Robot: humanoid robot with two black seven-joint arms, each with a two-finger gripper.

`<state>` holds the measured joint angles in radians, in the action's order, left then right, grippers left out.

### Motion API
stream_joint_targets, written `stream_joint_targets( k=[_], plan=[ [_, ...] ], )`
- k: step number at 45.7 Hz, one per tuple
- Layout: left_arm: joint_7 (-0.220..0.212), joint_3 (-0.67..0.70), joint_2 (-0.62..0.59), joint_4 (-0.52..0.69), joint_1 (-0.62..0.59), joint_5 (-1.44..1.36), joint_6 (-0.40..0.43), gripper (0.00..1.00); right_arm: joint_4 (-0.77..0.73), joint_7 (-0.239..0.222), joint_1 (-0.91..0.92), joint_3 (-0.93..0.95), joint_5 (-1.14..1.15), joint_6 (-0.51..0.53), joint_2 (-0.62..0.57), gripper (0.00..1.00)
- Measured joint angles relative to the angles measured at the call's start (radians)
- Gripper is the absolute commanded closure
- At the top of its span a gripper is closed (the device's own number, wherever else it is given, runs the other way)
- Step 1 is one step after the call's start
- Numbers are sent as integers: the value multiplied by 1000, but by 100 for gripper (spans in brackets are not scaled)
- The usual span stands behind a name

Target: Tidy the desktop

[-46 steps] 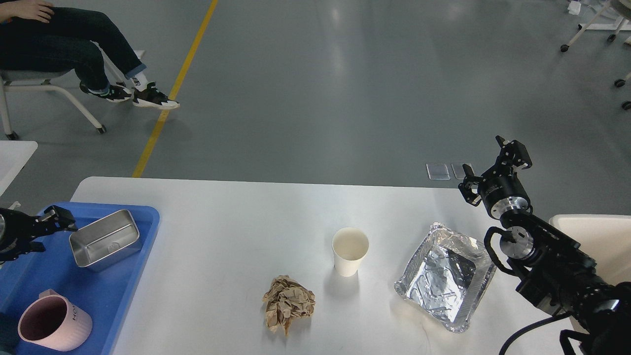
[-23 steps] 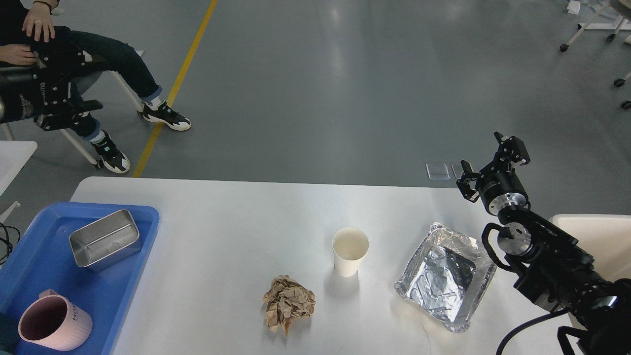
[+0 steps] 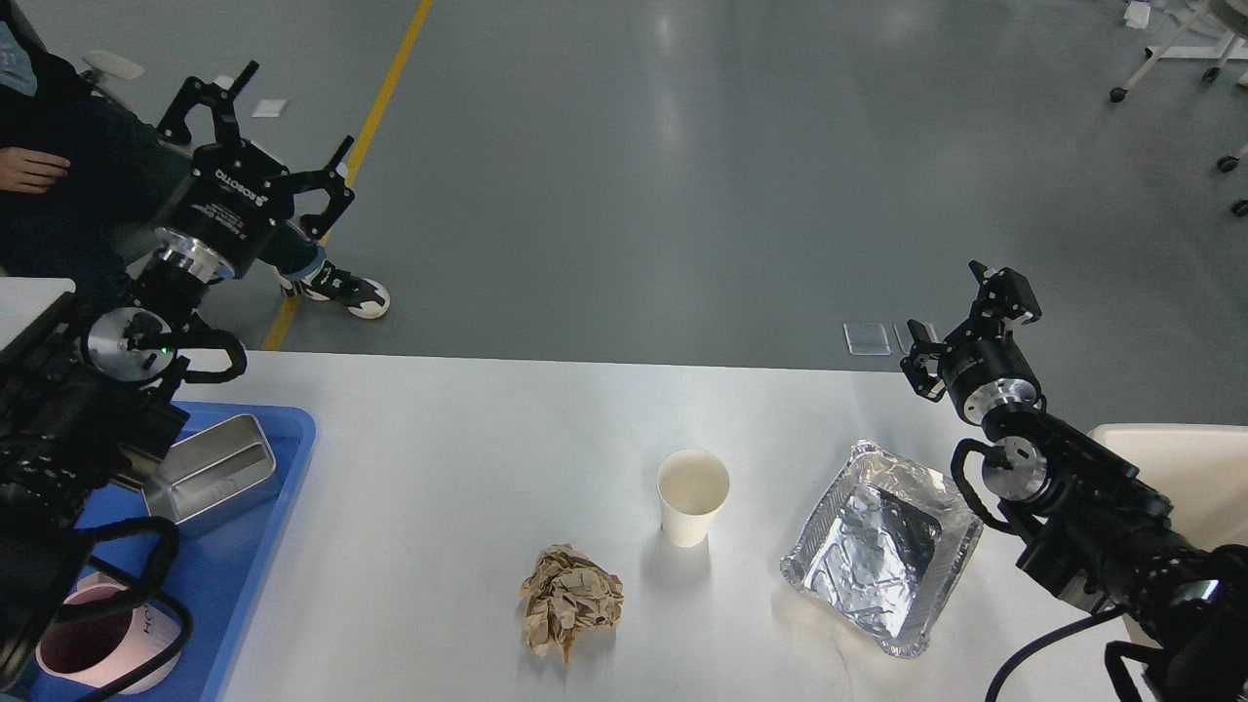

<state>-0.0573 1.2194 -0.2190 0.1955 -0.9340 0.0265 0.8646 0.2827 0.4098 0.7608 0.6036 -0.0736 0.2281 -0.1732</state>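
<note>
The white desktop [image 3: 468,429] spans the view. On it lie a crumpled brown paper ball [image 3: 569,600], an upright white paper cup [image 3: 692,495] and an empty foil tray [image 3: 879,546]. My left gripper [image 3: 278,107] is raised high beyond the table's far left corner, open and empty. My right gripper [image 3: 960,304] is up past the far right edge, behind the foil tray, open and empty.
A blue bin [image 3: 229,575] at the left holds a steel box [image 3: 210,473] and a pink mug [image 3: 97,634], partly hidden by my left arm. A cream-white bin [image 3: 1180,468] stands at the right edge. A seated person [image 3: 39,175] is at the far left.
My left arm has swung up from the blue bin to high above the table's far left corner, its fingers spread. My right gripper has barely moved.
</note>
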Motion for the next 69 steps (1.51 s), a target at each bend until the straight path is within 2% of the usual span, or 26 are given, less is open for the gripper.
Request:
stream_joint_targets(
  k=[5,14,27,34,38,43,46,52,63,69],
  plan=[
    [-21,128,50,6,71,6,18,3,3,0,8,-35,0,-3,5,0],
    [-25,282,129,7,134,8,51,2,5,0,14,-50,0,-4,50,0],
    [-15,294,157,5,223,9,49,2,5,3,34,-61,7,1,57,0],
    [-27,292,160,4,247,7,56,2,6,5,73,-202,142,-2,72,0],
    [-51,291,164,4,250,7,59,2,19,5,98,-303,234,-2,73,0],
    [-128,289,168,5,251,3,60,2,60,5,127,-412,338,-2,49,0],
    [-162,281,167,5,251,-1,56,2,112,6,144,-471,409,-1,9,0],
    [-173,258,154,5,250,-2,47,2,295,7,160,-532,534,-1,-138,0],
    [-177,204,110,-1,268,-5,46,2,797,8,159,-551,827,-15,-604,0],
    [-176,163,101,-1,272,-5,46,3,1021,8,158,-551,945,-10,-858,0]
  ],
)
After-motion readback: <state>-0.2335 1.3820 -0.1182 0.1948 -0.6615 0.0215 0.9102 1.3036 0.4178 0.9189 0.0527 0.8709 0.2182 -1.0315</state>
